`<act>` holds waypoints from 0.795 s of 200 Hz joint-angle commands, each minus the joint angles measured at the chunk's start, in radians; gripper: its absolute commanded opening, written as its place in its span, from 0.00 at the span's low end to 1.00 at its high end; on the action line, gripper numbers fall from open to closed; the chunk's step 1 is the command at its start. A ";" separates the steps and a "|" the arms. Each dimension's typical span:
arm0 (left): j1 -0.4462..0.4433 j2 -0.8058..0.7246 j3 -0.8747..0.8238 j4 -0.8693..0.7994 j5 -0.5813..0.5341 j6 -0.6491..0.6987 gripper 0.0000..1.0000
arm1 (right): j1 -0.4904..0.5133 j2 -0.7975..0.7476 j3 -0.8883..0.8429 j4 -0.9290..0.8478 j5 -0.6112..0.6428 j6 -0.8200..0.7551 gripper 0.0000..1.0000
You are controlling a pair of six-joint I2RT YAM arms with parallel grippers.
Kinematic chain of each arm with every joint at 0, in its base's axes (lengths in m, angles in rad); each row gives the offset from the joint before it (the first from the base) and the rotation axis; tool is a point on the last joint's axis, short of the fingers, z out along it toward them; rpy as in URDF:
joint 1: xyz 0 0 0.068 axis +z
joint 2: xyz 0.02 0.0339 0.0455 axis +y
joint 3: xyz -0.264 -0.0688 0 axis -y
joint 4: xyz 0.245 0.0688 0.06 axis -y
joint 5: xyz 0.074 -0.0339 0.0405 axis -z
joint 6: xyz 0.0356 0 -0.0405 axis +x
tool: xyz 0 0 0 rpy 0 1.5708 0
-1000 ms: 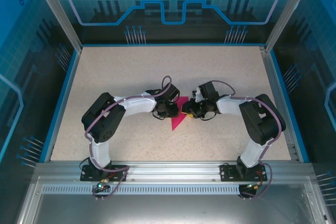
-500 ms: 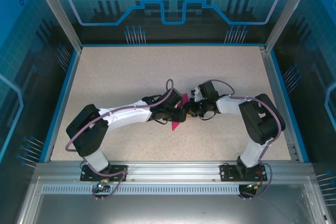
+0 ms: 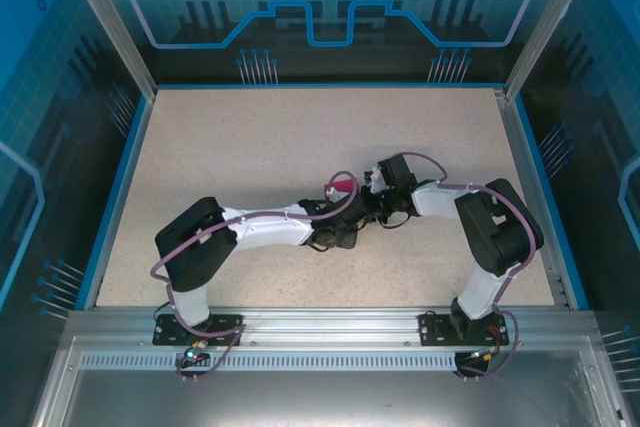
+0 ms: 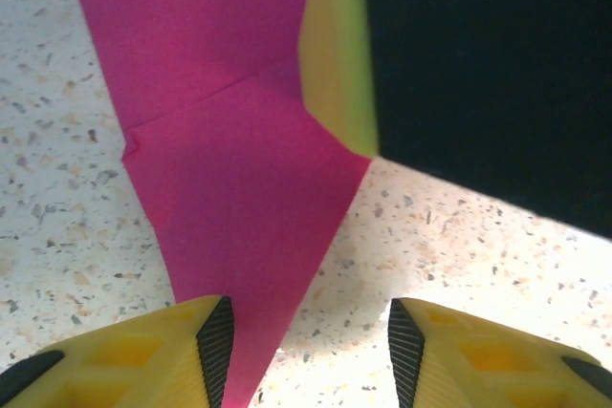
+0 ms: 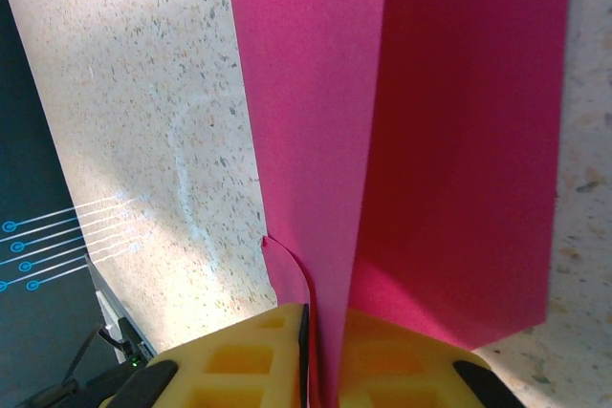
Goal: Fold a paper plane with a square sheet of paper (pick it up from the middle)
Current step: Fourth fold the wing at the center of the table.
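We find the paper plane (image 4: pixel 229 169) at the middle of the bench (image 3: pixel 250 137). Its long axis runs straight away from the left hand (image 4: pixel 306 351), and its narrow tip points in between that hand's spread fingers (image 4: pixel 143 355). The right hand (image 5: pixel 320 355) is pressed together, pinching the plane's folded edge, and we see the pink layers stretching ahead of it.

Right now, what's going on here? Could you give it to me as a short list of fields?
paper: pink, creased, folded to a pointed tip
left jaws: open, with the paper's tip between them
right jaws: shut on the paper
table: speckled beige, under the paper
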 commanded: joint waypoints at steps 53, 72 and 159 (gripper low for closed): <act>-0.015 0.053 0.055 -0.044 -0.103 -0.061 0.39 | 0.007 -0.006 0.015 -0.005 -0.041 0.008 0.13; -0.018 0.064 0.063 -0.061 -0.117 -0.063 0.38 | 0.004 -0.005 0.015 -0.005 -0.042 0.009 0.13; -0.025 0.070 0.059 -0.067 -0.146 -0.056 0.28 | 0.000 0.001 0.020 -0.013 -0.053 0.005 0.13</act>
